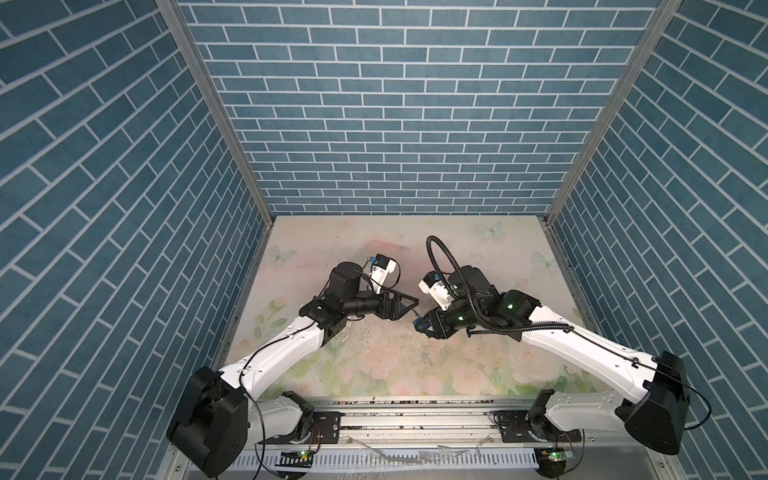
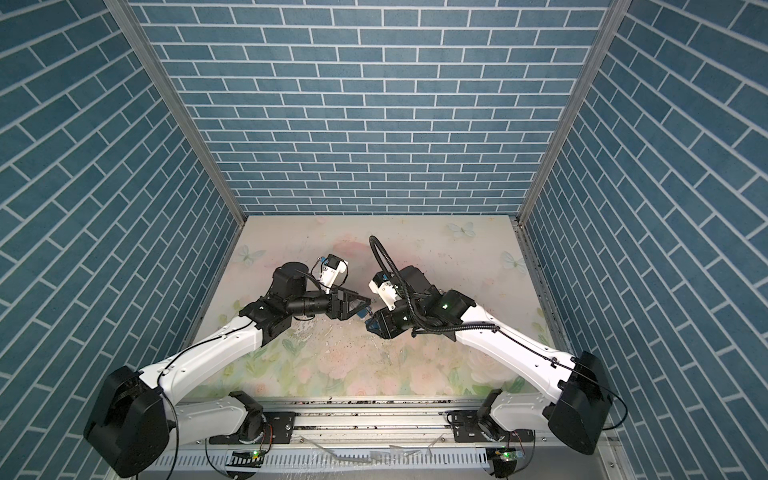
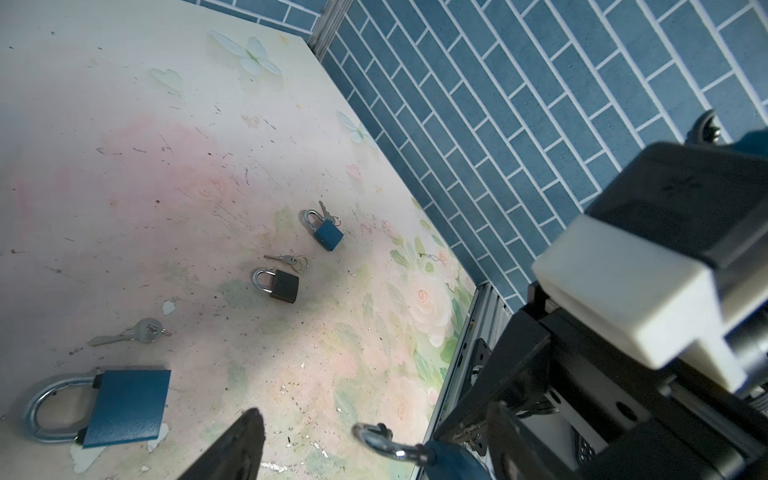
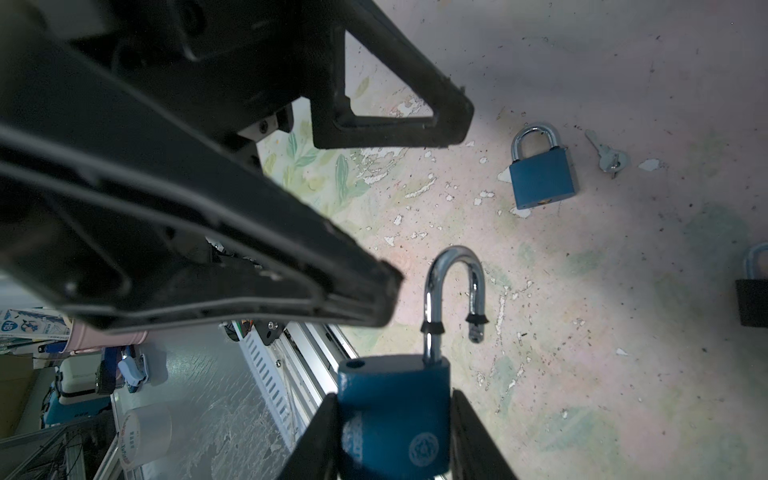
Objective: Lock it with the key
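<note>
Currently my right pincer (image 4: 392, 419) clamped on blue padlock (image 4: 395, 403) body, so shackle (image 4: 455, 266) juts free, unlatched; left pincer (image 4: 422, 208) apart, empty, beside shackle.

We see a blue padlock (image 4: 395, 415), its silver shackle (image 4: 431, 299) sprung open and pointing left, raised above the middle of the table (image 4: 623, 353).

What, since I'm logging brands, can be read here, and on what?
"HB", likely, on the box in the background.
On the held padlock: embossed word and round emblem, too blurred to read.
On the tape roll: red print, too blurred.
On the key: stamp, too small.
</note>
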Robot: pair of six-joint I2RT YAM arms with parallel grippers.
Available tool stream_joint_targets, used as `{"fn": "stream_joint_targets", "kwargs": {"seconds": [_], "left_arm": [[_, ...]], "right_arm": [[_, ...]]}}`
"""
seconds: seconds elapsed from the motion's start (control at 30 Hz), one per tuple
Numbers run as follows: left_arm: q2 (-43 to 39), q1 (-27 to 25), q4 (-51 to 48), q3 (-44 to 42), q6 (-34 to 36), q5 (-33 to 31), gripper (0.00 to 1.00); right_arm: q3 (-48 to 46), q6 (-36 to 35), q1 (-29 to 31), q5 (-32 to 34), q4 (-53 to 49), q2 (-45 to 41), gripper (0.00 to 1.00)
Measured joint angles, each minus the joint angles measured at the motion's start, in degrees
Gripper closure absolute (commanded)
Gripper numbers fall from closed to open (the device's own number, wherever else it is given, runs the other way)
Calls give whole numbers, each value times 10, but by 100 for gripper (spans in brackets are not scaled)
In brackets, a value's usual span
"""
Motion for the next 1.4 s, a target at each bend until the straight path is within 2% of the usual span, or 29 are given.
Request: {"fn": "stream_joint_targets", "kwargs": {"seconds": [0.63,0.8,1.13,1.4], "left_arm": [[31,0,81,-16,-16,61,18],[31,-1,104,-20,-33,79,29],[26,3,100,-21,-37,68,44],[20,6,75,-21,-34,60,44]], "right_arm": [[2,-2,-17,-26,38,10,100],[2,-1,-23,-27,48,10,100],[1,-1,-31,-45,61,8,100],[-8,0,-39,-45,68,5,100]]}}
